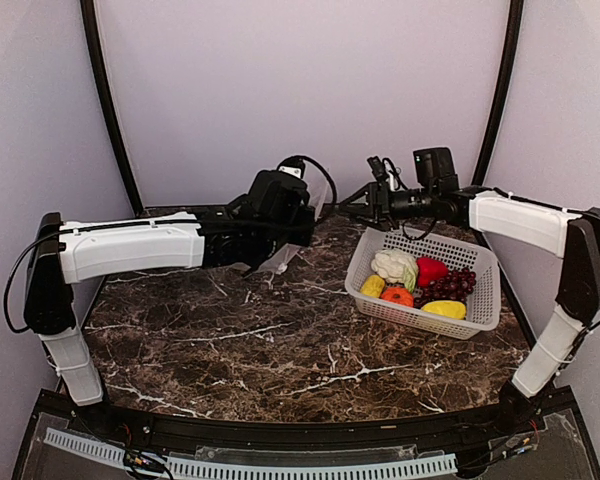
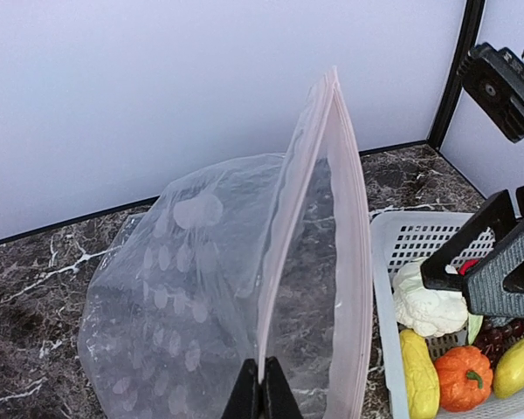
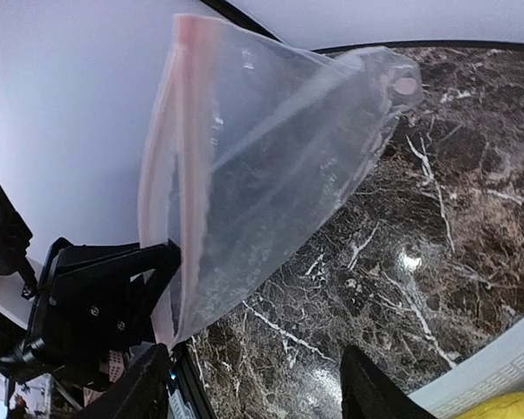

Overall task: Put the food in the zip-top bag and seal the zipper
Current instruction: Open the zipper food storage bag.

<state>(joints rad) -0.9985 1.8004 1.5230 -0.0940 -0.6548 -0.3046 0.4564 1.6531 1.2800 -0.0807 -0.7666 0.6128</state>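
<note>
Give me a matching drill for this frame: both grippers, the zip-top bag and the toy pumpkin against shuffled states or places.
1 left gripper
2 right gripper
3 zip-top bag
4 orange toy pumpkin

A in the white basket
B open, nothing between its fingers
C shut on the zipper
D held upright, empty

Pairs: 1-C, 2-B, 3-D, 4-A
</note>
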